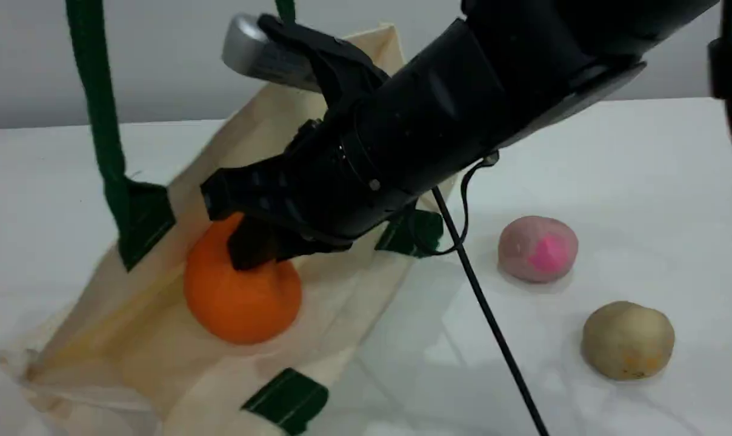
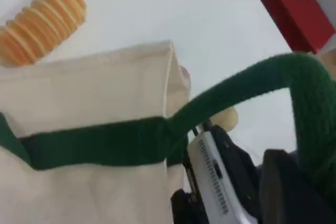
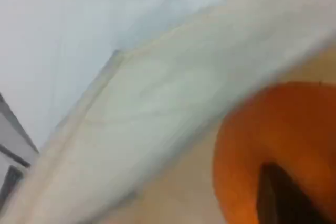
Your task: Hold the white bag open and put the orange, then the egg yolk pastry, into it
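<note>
White tabletop (image 1: pixel 645 169), grey wall behind. Right gripper (image 1: pixel 263 245): fingers closed on top of orange (image 1: pixel 239 303), inside mouth of white bag (image 1: pixel 129 339). Left gripper (image 2: pixel 296 192): closed on green strap handle (image 1: pixel 93 91), drawn up taut. Egg yolk pastry (image 1: pixel 628 340): on table, well right of bag, near pink-spotted ball (image 1: pixel 537 248).
</note>
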